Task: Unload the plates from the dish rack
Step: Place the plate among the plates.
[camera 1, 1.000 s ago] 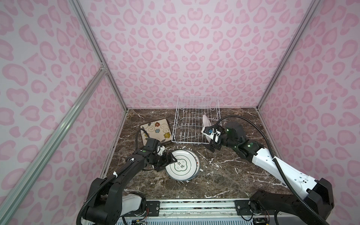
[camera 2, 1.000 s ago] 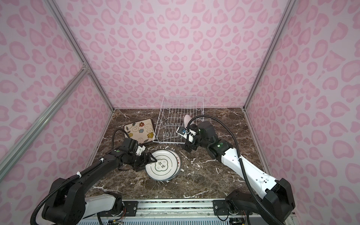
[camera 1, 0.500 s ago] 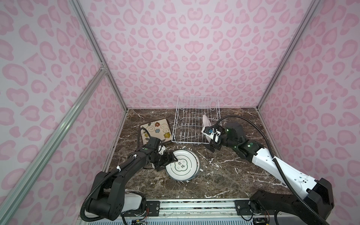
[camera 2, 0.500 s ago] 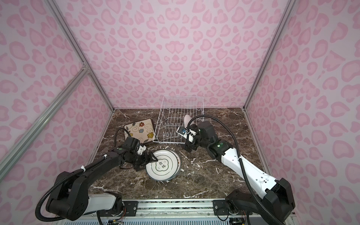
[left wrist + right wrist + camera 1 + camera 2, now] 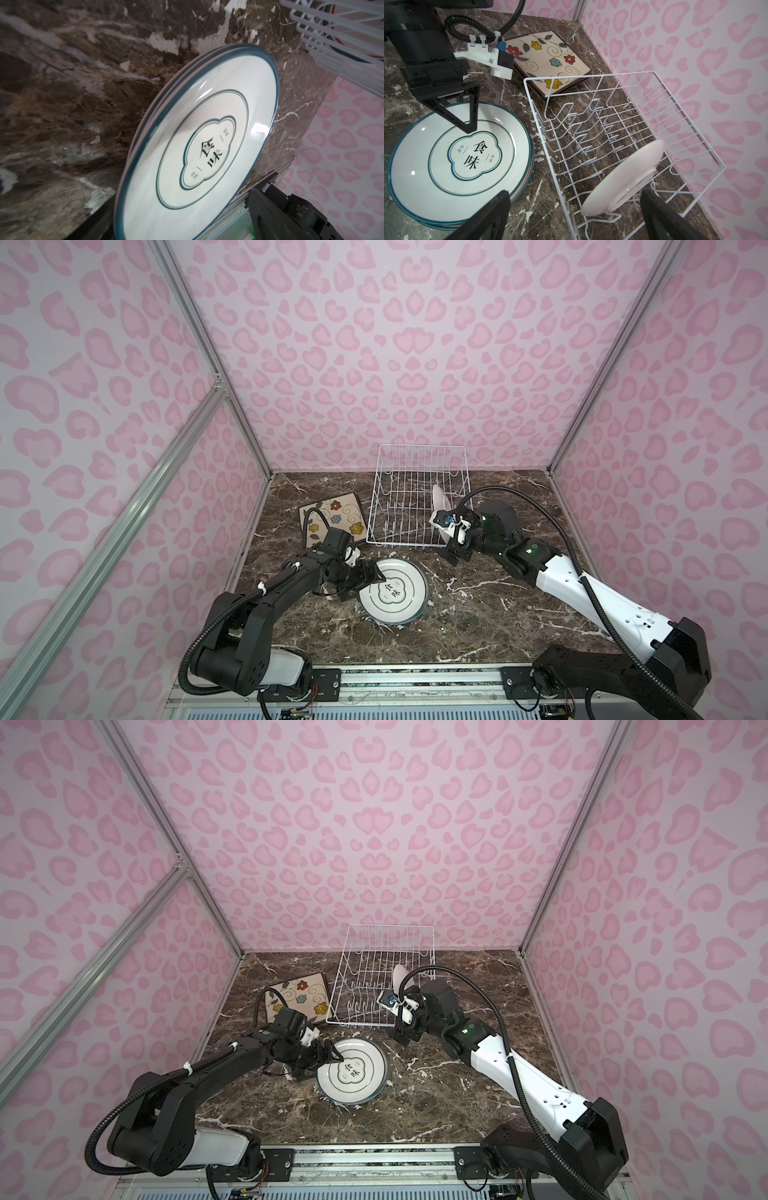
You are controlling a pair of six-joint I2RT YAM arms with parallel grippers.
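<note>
Left arm's elbow has swung a bit vs a sec ago, and the left gripper [image 5: 365,584] has shifted slightly right along with the top plate, still at the left rim of the round stack [image 5: 399,597]. Its jaws are wide open, one finger over the top plate's face, the other off past the rim, not pinching anything afaict. Right arm hasn't budged: right gripper [image 5: 575,193] hangs at the near right corner of the dish rack [image 5: 411,506], jaws spread wide w/ nothing clamped. The one round plate [image 5: 623,178] left in it leans on edge between the tines at that corner, plain white back toward the wrist cam. Rack sits at the back edge of the desk [image 5: 478,614], roughly mid. The square plates [image 5: 336,516] lie stacked face up just left of the rack, toward the back left corner, flowers + swirls showing; can't count them. Round stack lies flat left of centre, in front of the rack's near left corner: teal rim, black characters printed in the middle, more rims peeking out underneath. Desk top is dark brown marble-look w/ white veins. The walls [image 5: 395,344] are pale pink w/ darker pink blotch print, w/ alu struts [image 5: 218,383] in the corners + one slanting across the left wall. A metal rail [image 5: 415,680] runs along the front edge btw the arm bases.
</note>
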